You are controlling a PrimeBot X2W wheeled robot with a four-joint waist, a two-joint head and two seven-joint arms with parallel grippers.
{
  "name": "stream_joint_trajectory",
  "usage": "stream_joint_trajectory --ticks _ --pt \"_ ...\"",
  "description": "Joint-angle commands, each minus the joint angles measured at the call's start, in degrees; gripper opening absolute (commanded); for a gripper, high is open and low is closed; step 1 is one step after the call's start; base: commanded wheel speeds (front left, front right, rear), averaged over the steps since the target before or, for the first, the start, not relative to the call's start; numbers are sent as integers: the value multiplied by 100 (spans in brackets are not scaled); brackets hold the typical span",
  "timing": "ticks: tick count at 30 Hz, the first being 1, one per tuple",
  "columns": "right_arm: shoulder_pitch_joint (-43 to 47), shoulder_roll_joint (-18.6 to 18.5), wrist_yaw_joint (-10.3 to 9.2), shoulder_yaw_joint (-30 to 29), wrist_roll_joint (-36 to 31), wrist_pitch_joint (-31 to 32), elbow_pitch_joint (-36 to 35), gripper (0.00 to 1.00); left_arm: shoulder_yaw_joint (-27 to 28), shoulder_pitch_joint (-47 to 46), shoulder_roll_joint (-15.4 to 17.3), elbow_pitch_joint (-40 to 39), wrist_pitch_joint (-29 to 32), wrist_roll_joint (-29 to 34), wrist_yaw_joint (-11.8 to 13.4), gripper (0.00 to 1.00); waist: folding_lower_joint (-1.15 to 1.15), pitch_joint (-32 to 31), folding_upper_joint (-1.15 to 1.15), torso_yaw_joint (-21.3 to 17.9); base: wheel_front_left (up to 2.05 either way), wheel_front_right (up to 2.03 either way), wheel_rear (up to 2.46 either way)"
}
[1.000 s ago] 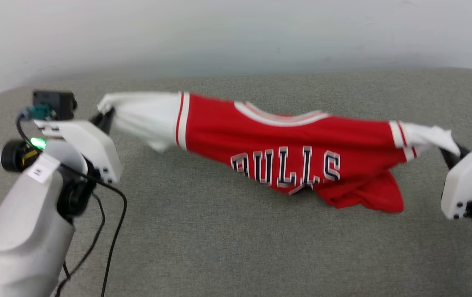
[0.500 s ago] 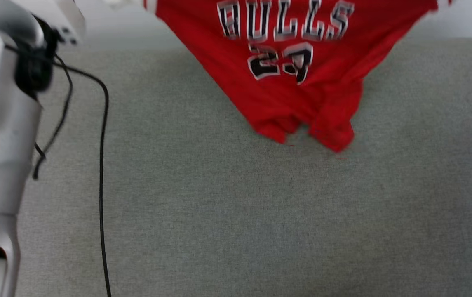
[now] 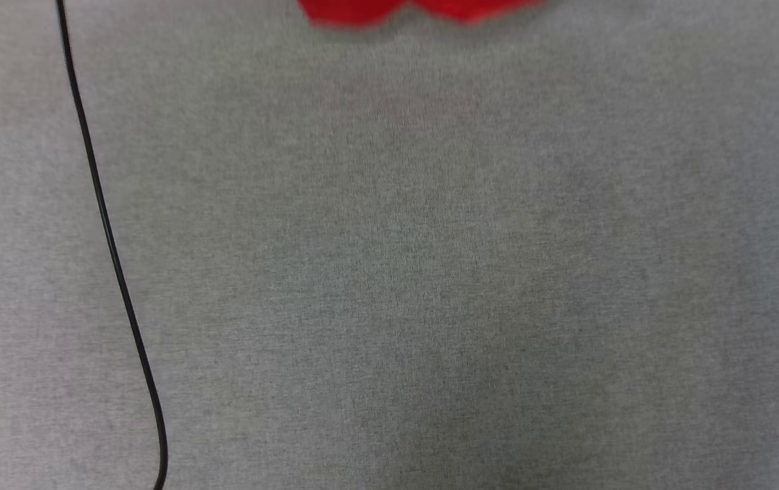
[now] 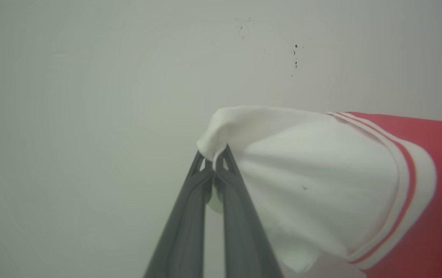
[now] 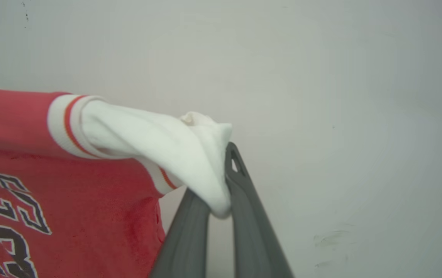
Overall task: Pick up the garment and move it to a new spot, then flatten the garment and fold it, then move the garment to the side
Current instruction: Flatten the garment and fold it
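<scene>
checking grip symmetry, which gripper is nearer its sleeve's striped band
Right. Right gripper pinches its sleeve with the striped band just beside it; left gripper pinches its sleeve tip, the band well away.

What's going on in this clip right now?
The robot holds the garment up by both white sleeves: the left tool is shut on one sleeve end, the right tool on the other. It hangs stretched between them before a pale wall, its red hem over the grey surface.
</scene>
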Motion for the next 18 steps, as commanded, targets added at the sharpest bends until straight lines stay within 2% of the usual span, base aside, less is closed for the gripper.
stream_joint_trajectory --ticks 1,8,18 --pt "-296 37 -9 -6 -19 -147 205 0 9 -189 40 77 -67 43 -11 0 -1 211 0 -32 0 0 0" --pt "-1001 152 -9 270 66 -523 1006 0 -4 -423 -86 135 -117 -18 29 0 -1 744 0 29 0 0 0" --pt "-701 340 -8 644 460 -937 1970 0 122 207 -435 380 -186 -465 -100 0 -1 1141 0 159 0 0 0"
